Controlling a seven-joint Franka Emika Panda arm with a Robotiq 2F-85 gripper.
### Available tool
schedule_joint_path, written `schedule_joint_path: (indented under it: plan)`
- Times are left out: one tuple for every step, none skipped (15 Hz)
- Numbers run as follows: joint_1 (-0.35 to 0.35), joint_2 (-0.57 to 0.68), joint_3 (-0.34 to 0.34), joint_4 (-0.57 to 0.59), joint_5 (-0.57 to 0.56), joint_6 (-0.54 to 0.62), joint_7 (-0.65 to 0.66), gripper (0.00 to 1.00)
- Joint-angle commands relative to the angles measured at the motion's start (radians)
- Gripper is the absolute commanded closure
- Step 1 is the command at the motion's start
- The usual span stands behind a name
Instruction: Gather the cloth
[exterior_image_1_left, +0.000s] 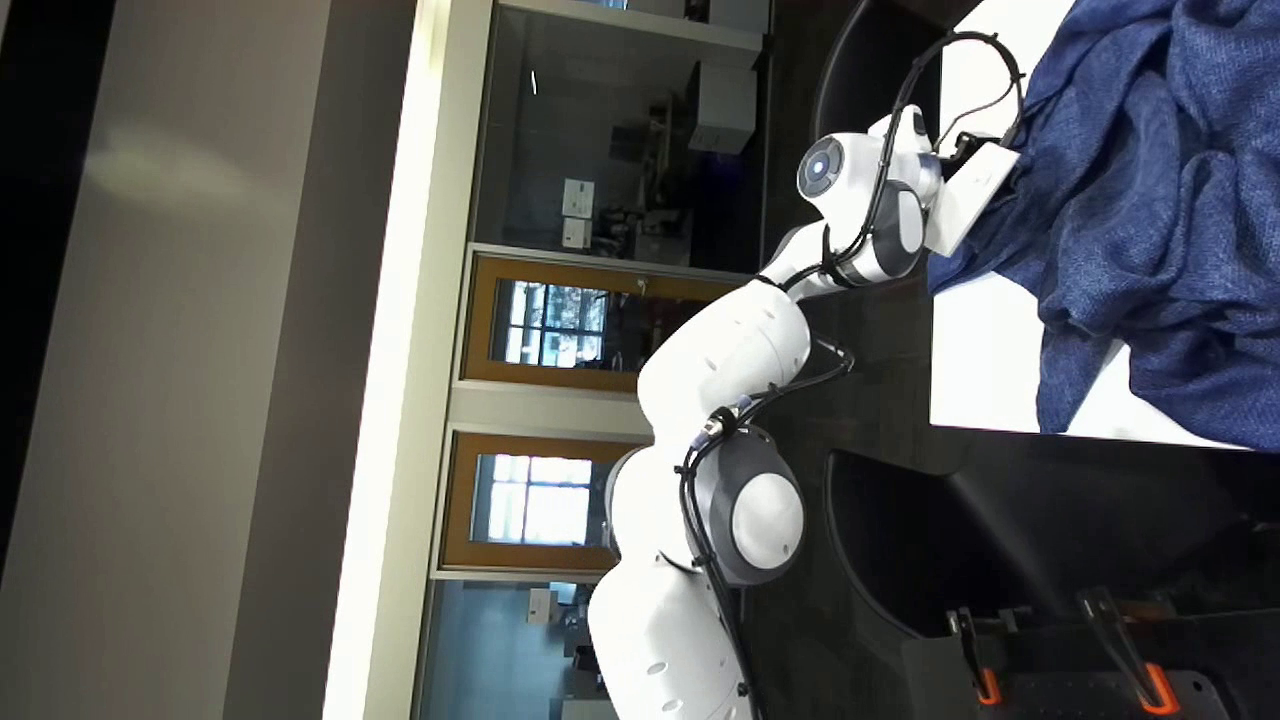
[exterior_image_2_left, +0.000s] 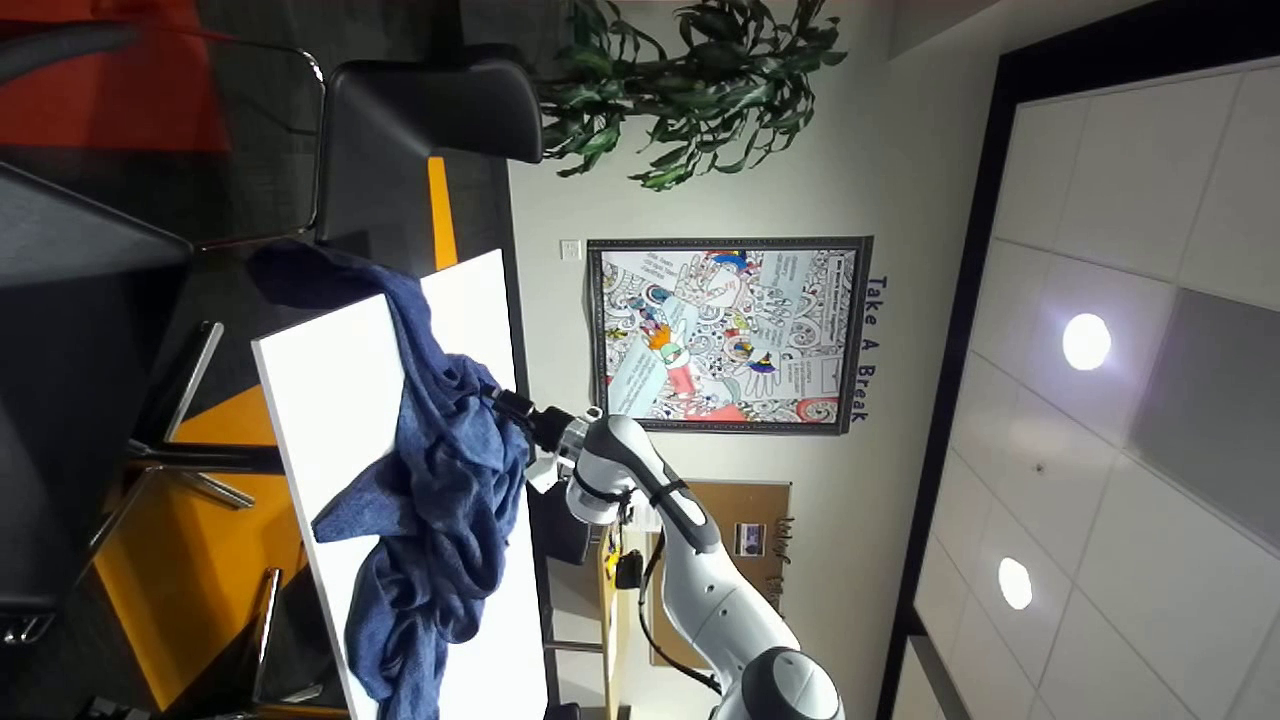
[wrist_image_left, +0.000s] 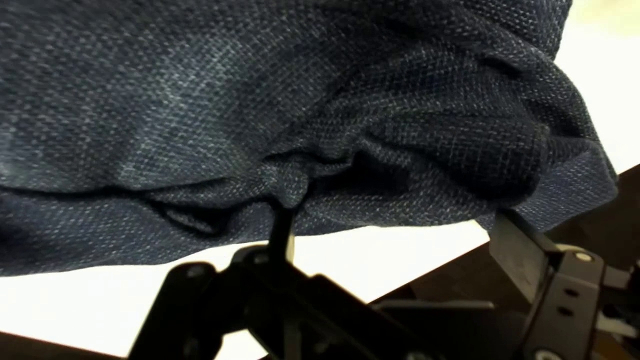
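White flat tabletop (exterior_image_2_left: 335, 410) holds crumpled navy-blue woven cloth (exterior_image_2_left: 455, 470), one end hanging over the tabletop edge; black two-fingered gripper (wrist_image_left: 395, 214) at its folds, jaws wide apart, gripping nothing

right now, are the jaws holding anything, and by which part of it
Nothing is held: in the wrist view the jaws stand wide apart, the navy cloth bunched at their tips but not clamped.

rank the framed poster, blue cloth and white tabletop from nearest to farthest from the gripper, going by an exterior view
In an exterior view:
1. Blue cloth: right at the open gripper.
2. White tabletop: underneath the cloth.
3. Framed poster: on the wall, beyond the tabletop.
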Motion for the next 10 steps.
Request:
schedule_joint_path:
  plan:
    - [0.042,0.077,0.000,0.126,0.047,-0.132,-0.050,0.00]
    - [0.067,0.085,-0.024,0.147,0.052,-0.172,-0.025,0.00]
    - [0.085,0.096,-0.042,0.169,0.058,-0.205,-0.009,0.25]
    - [0.095,0.109,-0.048,0.192,0.066,-0.241,-0.016,0.28]
    - [0.112,0.115,-0.067,0.209,0.074,-0.265,-0.008,0.34]
    - [0.125,0.120,-0.080,0.225,0.082,-0.287,-0.004,0.44]
    - [0.136,0.127,-0.092,0.242,0.087,-0.306,-0.003,0.51]
    - [0.145,0.134,-0.102,0.260,0.091,-0.323,-0.004,0.58]
    - [0.154,0.140,-0.112,0.275,0.096,-0.335,-0.004,0.66]
    - [0.161,0.146,-0.121,0.290,0.098,-0.347,-0.003,0.73]
